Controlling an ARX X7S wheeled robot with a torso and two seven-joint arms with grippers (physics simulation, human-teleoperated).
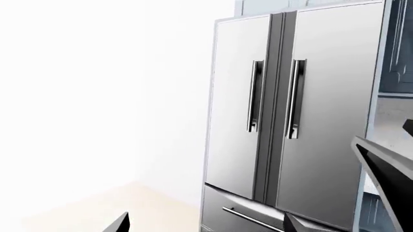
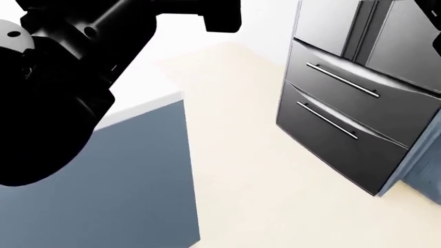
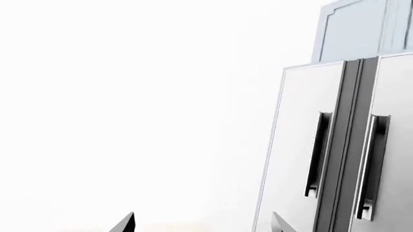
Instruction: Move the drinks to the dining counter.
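Note:
None of the drinks shows in any view. In the head view a white counter edge (image 2: 148, 106) over a dark blue-grey front (image 2: 131, 181) stands at the left; it looks like the dining counter. Only the two fingertips of my left gripper (image 1: 208, 224) show in its wrist view, wide apart with nothing between them, facing a steel fridge (image 1: 290, 111). My right gripper (image 3: 203, 224) is likewise open and empty, pointing at a white wall beside the same fridge (image 3: 335, 159). The black bulk of my left arm (image 2: 62, 77) fills the head view's upper left.
The fridge's two lower drawers (image 2: 344, 119) stand at the head view's right. Beige floor (image 2: 255, 170) runs between them and the counter front. Blue-grey cabinets (image 3: 361, 29) sit above the fridge. A black robot part (image 1: 384, 174) juts in at the left wrist view's edge.

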